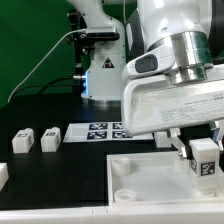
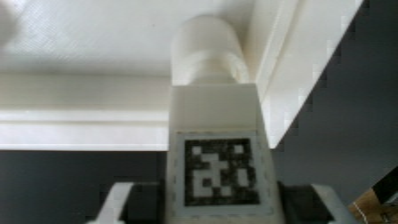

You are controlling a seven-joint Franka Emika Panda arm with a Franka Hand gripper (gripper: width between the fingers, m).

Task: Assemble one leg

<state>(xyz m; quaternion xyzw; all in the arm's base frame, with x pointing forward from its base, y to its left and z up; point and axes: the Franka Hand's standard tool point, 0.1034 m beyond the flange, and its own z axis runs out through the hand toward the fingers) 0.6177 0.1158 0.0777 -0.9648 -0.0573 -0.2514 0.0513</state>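
My gripper (image 1: 205, 152) is shut on a leg (image 1: 204, 155), a small white block with a black-and-white marker, and holds it over the right side of the large flat white panel (image 1: 150, 175). In the wrist view the held leg (image 2: 217, 140) fills the middle, with its marker facing the camera and its rounded tip at the round socket in the panel's corner (image 2: 107, 90). The fingers (image 2: 128, 200) press on both sides of it. Two more legs (image 1: 23, 141) (image 1: 50, 138) lie on the dark table at the exterior view's left, and part of another (image 1: 3, 174) shows at the left edge.
The marker board (image 1: 105, 131) lies behind the panel in the exterior view. The arm's base (image 1: 100, 70) stands at the back. A green curtain hangs behind, and a cable runs down at the back left.
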